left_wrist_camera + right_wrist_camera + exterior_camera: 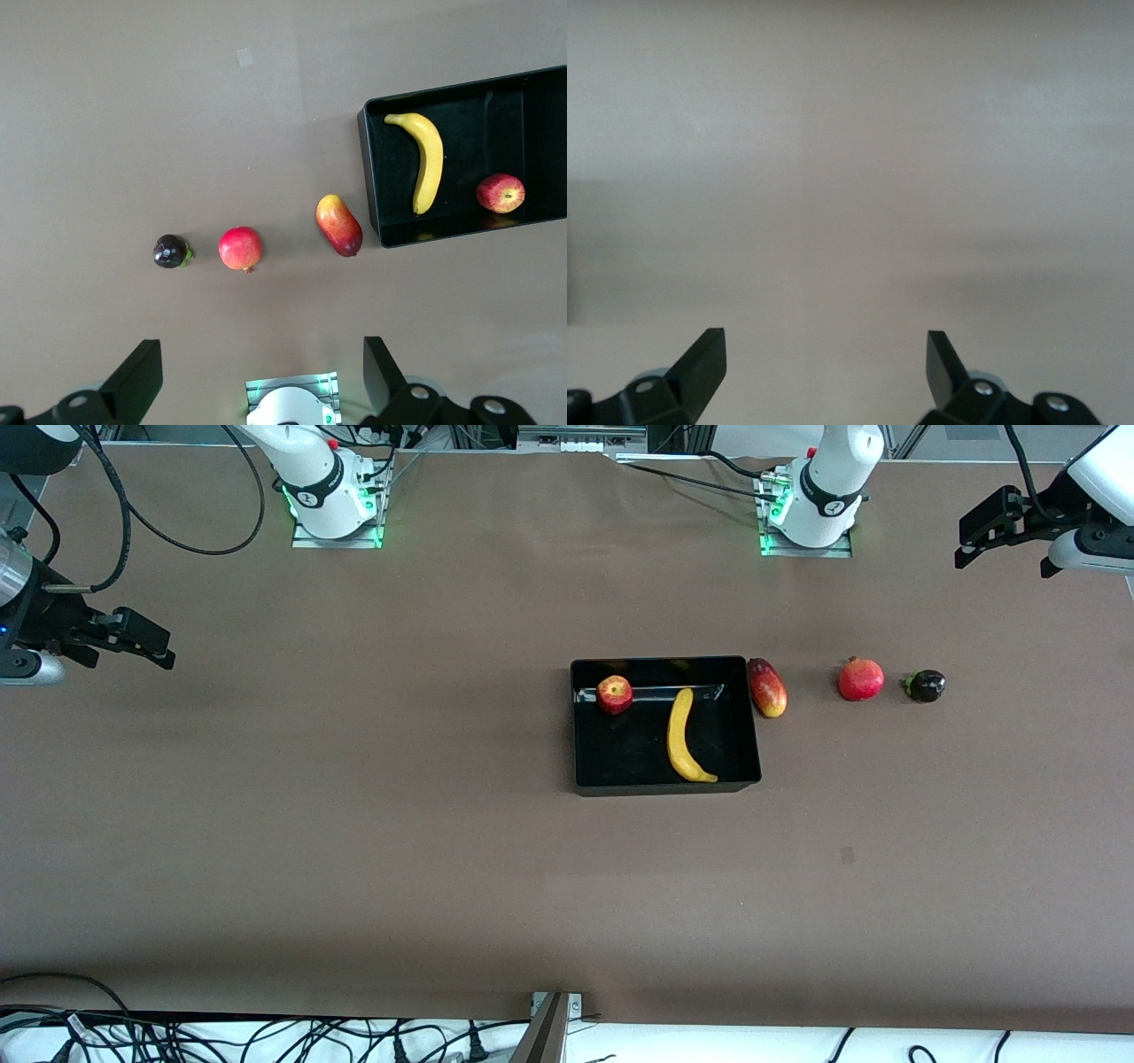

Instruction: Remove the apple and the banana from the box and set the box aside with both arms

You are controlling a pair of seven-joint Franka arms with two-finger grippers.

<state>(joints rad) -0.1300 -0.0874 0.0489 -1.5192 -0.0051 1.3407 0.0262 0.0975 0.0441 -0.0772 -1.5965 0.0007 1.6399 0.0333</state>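
So far nothing of the task is done, judging from how things lie. The apple (pixel 614 694) and the banana (pixel 685 737) are both inside the box (pixel 664 783). The apple sits near the wall of the box that is farther from the front camera, toward the right arm's end. The banana lies beside it, stretching from the middle of the box down to the wall nearer the camera. The box itself stands on the table (pixel 354 824), roughly in the middle, a little toward the left arm's end.

Outside the box three other fruits lie in a row toward the left arm's end: a red-yellow oval fruit (pixel 767 688) just beside the box wall, then a pomegranate (pixel 861 679), then a small dark fruit (pixel 926 685).

Both arms wait at the edges of the table, well apart from the box. The left gripper (pixel 974 536) hangs over the left arm's end of the table, its fingers spread wide and holding nothing. The right gripper (pixel 146 640) hangs over the right arm's end, also wide open and empty; its wrist view shows only bare table.

All steps are left: lifting out the apple, lifting out the banana, and moving the box aside with both arms.
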